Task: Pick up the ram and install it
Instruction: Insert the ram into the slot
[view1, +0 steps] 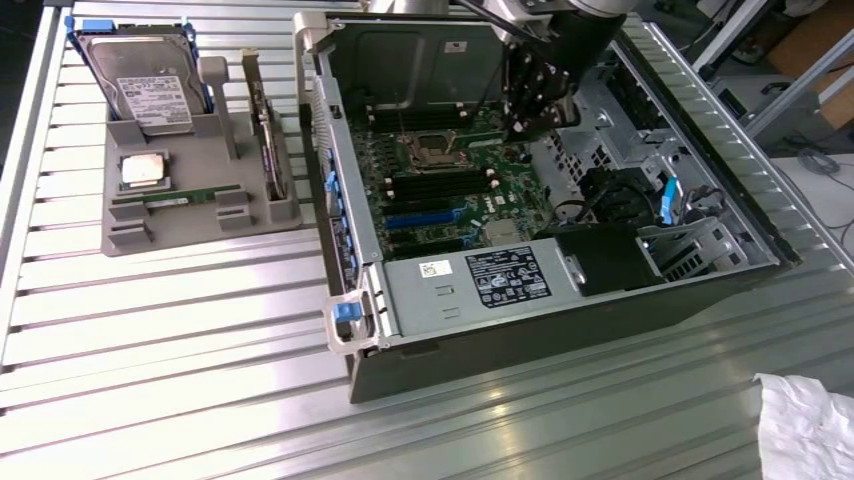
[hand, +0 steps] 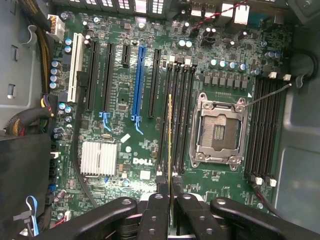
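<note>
My gripper (hand: 170, 195) is shut on the ram (hand: 170, 135). In the wrist view the ram appears edge-on as a thin green-yellow strip, held upright between the two black fingers (hand: 156, 212). It hangs above the black memory slots (hand: 176, 115), beside the open silver processor socket (hand: 220, 127) on the green motherboard; whether it touches a slot I cannot tell. In the exterior view the gripper (view1: 534, 105) reaches down into the open computer case (view1: 534, 290) over the motherboard's far part. Another alike green ram stick (view1: 171, 199) lies in the grey holder (view1: 187, 225).
On the exterior view's left, the grey holder carries a silver hard drive (view1: 147, 85), a square processor chip (view1: 142, 171) and an upright card (view1: 274, 150). The case walls, power supply (view1: 501, 280) and drive cages (view1: 667, 240) surround the motherboard. A white cloth (view1: 807, 430) lies at the table's near right.
</note>
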